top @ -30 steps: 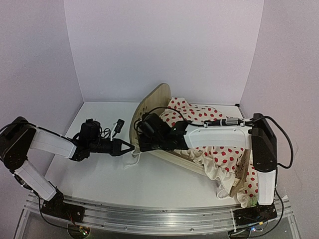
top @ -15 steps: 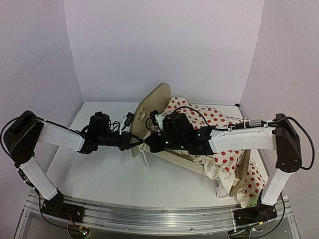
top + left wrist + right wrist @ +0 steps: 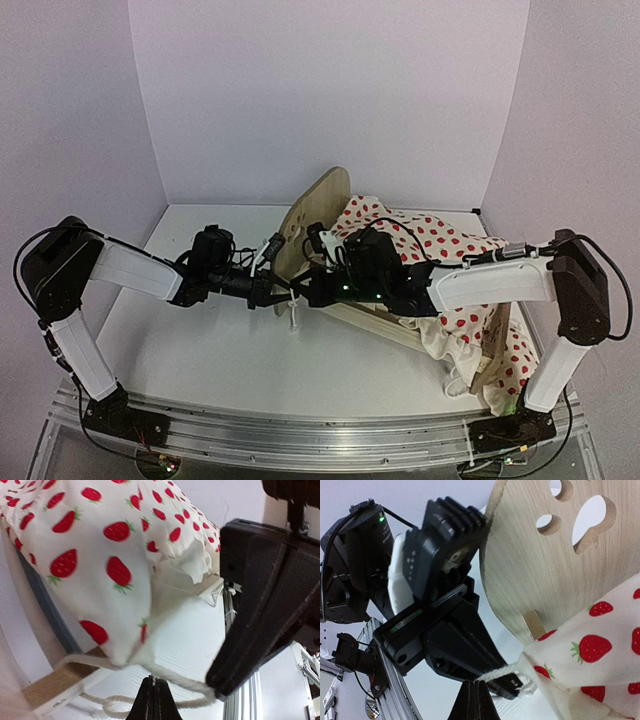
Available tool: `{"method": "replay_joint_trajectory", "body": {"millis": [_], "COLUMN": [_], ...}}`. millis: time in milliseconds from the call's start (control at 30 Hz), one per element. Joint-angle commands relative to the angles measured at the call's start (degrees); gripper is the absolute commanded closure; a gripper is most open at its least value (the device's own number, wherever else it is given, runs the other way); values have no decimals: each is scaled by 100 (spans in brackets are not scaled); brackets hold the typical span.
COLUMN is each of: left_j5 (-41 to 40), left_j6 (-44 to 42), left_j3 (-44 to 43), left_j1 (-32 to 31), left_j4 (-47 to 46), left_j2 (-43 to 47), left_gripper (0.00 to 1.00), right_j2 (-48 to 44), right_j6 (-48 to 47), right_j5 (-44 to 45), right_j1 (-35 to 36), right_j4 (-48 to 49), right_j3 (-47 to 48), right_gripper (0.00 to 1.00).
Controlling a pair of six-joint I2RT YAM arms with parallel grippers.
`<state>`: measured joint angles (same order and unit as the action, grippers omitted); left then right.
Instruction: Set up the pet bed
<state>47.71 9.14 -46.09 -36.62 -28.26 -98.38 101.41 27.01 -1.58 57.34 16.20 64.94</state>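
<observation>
1. Two arms meet nose to nose at the head end of the bed (image 3: 318,212), which lies mid-table toward the right side, buried under a strawberry-print blanket (image 3: 440,240).
2. The right gripper (image 3: 475,697) has its fingers pressed together on the end of a white cord (image 3: 185,684) trailing from the blanket's corner.
3. The left gripper (image 3: 153,692) is likewise pressed together, with the cord lying across its tip. Whether it actually nips the cord cannot be told.
4. The step in hand looks like tying the blanket's cord in a knot at the frame's corner.
5. To do it well, any pull should probably be slow and run along the side rail, not across it, so the light frame neither slides on the table (image 3: 200,350) nor tips further.
6. The two tips are almost touching, so they need to part in step to avoid knocking together or snapping the cord taut.
7. The bed's long axis runs on a diagonal. The headboard (image 3: 530,575), with its paw cutout, is at the far centre and leans rather than standing upright.
8. The footboard (image 3: 490,345) is at the near right, close beside the right arm's base.
</observation>
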Motion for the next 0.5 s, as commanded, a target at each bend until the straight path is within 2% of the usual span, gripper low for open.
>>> {"method": "replay_joint_trajectory", "body": {"millis": [0,100,200,333,400,467], "left_j5": [333,381,544,723,630,545], "left_j6": [-689,-542,-345,-505,-595,-699], "left_j3": [106,-133,-61,-112,-140,-182], "left_j1": [-135,-134,-144,-169,-190,-190], "left_j4": [396,282,-500,-766,-910,-993], "left_j2": [474,24,-244,-557,-707,-814], "left_gripper": [100,100,100,100,100,100], "right_j2": [-397,-380,-375,-240,-141,-74], "right_j6": [6,-7,34,173,216,213], "right_j5": [-113,-39,48,135,157,221], "right_j1": [24,18,2,-25,-26,-26], "right_j4": [395,393,384,217,45,-352], "right_j3": [-234,-285,-343,-318,-256,-74], "right_gripper": [100,100,100,100,93,80]}}
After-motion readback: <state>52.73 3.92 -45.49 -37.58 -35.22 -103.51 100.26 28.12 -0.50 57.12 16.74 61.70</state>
